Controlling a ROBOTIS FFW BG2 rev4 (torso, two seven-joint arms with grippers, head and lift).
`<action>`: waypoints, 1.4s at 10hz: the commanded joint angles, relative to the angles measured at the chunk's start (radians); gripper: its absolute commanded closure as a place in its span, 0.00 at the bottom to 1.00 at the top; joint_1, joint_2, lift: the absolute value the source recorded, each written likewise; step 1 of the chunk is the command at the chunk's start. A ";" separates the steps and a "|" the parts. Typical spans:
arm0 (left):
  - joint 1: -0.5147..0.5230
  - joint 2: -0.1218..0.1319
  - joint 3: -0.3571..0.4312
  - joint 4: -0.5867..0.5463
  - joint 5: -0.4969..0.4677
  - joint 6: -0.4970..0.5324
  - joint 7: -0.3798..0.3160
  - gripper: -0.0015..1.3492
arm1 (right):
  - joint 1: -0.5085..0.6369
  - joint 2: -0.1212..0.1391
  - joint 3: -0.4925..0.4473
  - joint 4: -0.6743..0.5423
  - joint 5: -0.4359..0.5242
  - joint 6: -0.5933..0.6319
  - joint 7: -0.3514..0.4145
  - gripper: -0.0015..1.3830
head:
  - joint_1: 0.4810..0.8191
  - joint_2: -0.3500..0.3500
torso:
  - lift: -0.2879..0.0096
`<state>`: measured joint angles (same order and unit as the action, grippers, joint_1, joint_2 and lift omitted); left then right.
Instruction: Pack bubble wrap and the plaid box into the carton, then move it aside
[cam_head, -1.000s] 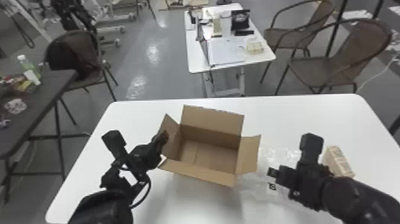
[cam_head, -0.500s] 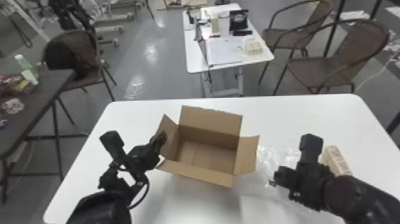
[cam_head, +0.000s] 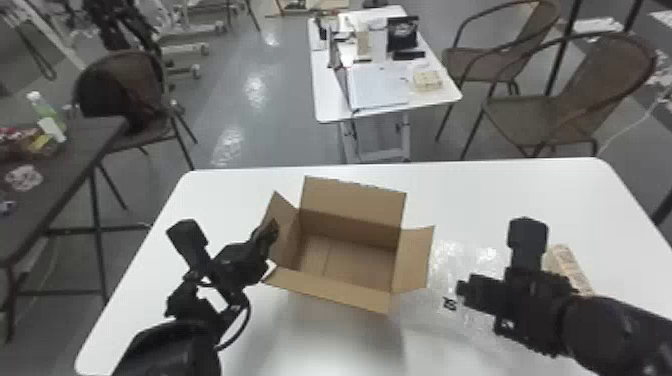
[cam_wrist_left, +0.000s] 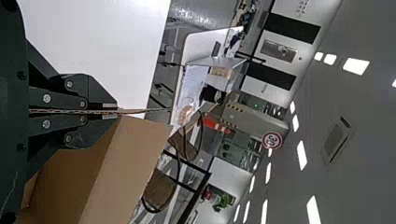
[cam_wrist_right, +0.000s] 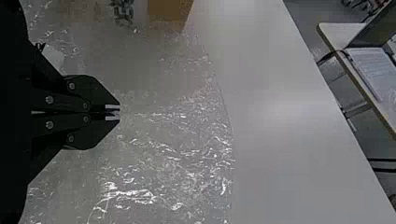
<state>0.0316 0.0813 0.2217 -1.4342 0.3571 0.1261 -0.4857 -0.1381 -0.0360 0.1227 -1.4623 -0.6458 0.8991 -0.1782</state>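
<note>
On the white table (cam_head: 500, 190), the carton (cam_head: 350, 255) is standing open, its flaps spreading outward and its inside floor showing. At the carton's left side, the left end effector (cam_head: 271, 231) is clamping the edge of the left flap (cam_head: 287, 240), its two fingers closing tightly on the thin cardboard.

To the right of the carton, the bubble wrap (cam_head: 467, 255) is lying on the table in a loose, glinting sheet, reaching close to the carton's right flap (cam_head: 415, 260). Over this sheet, the right end effector (cam_head: 461, 291) is pointing toward the carton, its fingertips almost meeting; whether they are pinching any of the film, I cannot tell.

Farther right, the plaid box (cam_head: 570, 267) is resting on the table beside the bubble wrap, the right arm partly covering it.

Beyond the table's far edge, a smaller white table (cam_head: 325, 105) is holding papers and small items, and a woven chair (cam_head: 545, 120) is standing near it. At the left, a dark table (cam_head: 82, 145) is carrying a green bottle (cam_head: 47, 112).
</note>
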 joint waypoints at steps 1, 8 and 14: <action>0.005 0.000 0.008 0.000 0.000 -0.005 0.001 0.90 | 0.051 -0.005 0.000 -0.093 0.000 0.020 0.034 0.93 | 0.63 0.78 | 0.88; 0.024 0.000 0.039 0.000 0.006 -0.030 0.026 0.90 | 0.295 -0.035 -0.123 -0.593 -0.067 0.185 0.178 0.93 | 0.63 0.87 | 0.88; 0.022 0.025 0.005 -0.005 0.008 -0.010 0.061 0.90 | 0.238 -0.061 -0.279 -0.756 -0.362 0.291 0.236 0.93 | 0.63 0.86 | 0.88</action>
<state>0.0562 0.1011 0.2348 -1.4378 0.3651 0.1133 -0.4249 0.1143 -0.0886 -0.1554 -2.2244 -0.9783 1.1966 0.0578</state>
